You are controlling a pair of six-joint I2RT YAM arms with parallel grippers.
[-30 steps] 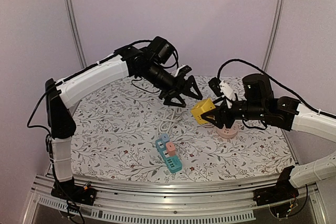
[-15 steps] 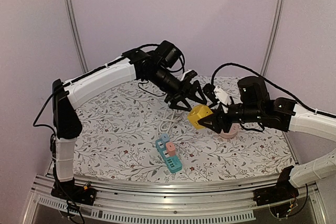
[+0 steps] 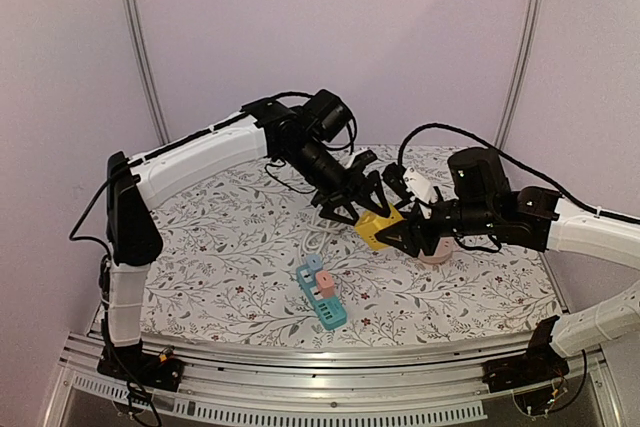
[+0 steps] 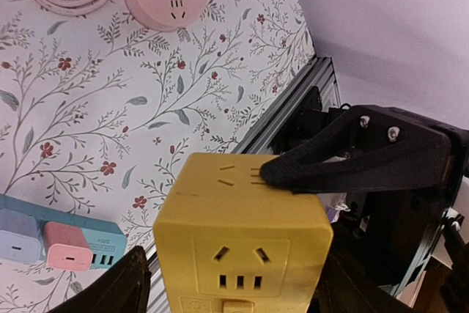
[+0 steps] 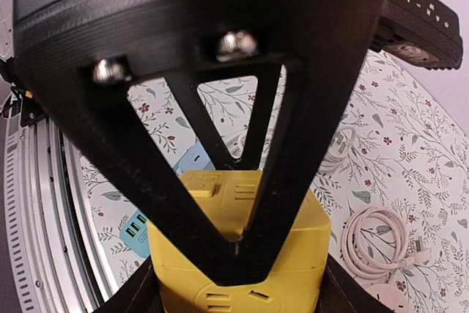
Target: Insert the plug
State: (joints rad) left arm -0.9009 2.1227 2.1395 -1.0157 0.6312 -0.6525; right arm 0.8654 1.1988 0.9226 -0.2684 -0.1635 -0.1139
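Note:
My right gripper (image 3: 400, 235) is shut on a yellow cube socket (image 3: 374, 227) and holds it above the table; it grips the cube's sides in the right wrist view (image 5: 238, 298). My left gripper (image 3: 356, 203) is open, its fingers (image 4: 128, 287) standing close on either side of the cube (image 4: 242, 232). One right finger (image 4: 352, 159) lies across the cube's top face. A left finger (image 5: 220, 108) fills most of the right wrist view in front of the cube (image 5: 249, 203). A white cable (image 3: 320, 227) lies coiled on the table; I cannot make out its plug.
A teal power strip (image 3: 322, 299) with a pink and a blue adapter lies near the front. A pink round socket (image 3: 437, 249) with its coiled pink cord (image 5: 381, 243) sits under my right arm. The table's metal edge (image 4: 293, 100) runs close by.
My left gripper has swung right and down until its fingers straddle the yellow cube. My right gripper has carried the cube slightly left and towards it.

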